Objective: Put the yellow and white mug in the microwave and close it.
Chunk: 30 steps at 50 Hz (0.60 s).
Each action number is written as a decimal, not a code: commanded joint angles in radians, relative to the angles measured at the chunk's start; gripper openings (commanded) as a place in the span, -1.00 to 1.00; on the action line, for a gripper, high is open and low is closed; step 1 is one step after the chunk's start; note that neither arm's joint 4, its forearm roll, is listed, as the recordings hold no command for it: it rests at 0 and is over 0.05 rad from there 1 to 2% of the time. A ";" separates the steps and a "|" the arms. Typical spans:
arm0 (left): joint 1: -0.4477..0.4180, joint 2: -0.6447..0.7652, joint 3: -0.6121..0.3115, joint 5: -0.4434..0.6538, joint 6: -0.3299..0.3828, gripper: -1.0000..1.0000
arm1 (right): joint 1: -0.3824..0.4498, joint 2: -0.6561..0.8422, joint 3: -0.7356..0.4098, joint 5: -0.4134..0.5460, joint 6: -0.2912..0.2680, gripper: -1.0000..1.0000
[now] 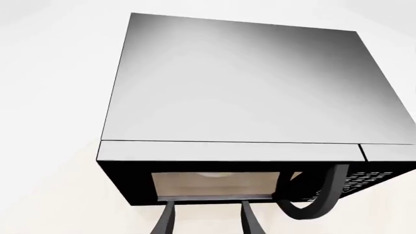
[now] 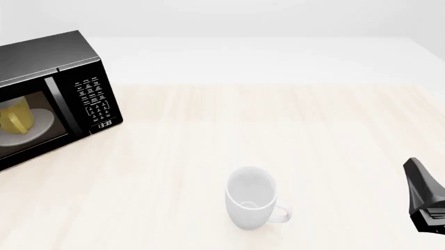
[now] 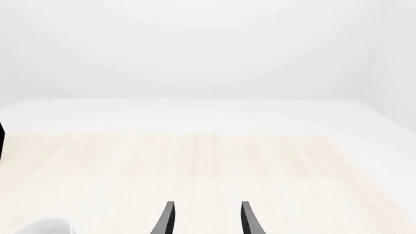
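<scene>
Yellow and white mug [image 2: 15,119] stands upright on the white plate [image 2: 43,121] inside the black boxy microwave [image 2: 66,62]; my left gripper [image 1: 206,219] and right gripper [image 3: 205,219] both hang spread apart, holding nothing.

bright, even, diffuse light with no visible source. all three renders are sharp, with no blur or edge distortion. a pale sheen washes over the large black boxy microwave's [image 1: 247,83] top. shadows on the light wooden table [image 2: 292,130] are faint.

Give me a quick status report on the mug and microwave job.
Both hands open, holding nothing: left hand in front of the microwave, right hand over bare table. Yellow and white mug sits inside, door looks shut. White mug well clear.
</scene>
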 commanded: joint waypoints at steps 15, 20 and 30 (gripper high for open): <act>0.004 -0.159 0.041 0.066 0.001 1.00 | 0.000 0.000 0.000 0.000 0.000 1.00; 0.000 -0.197 0.050 0.086 -0.001 1.00 | 0.000 0.000 0.000 0.000 0.000 1.00; -0.002 -0.253 0.064 0.117 0.001 1.00 | 0.000 0.000 0.000 0.000 0.000 1.00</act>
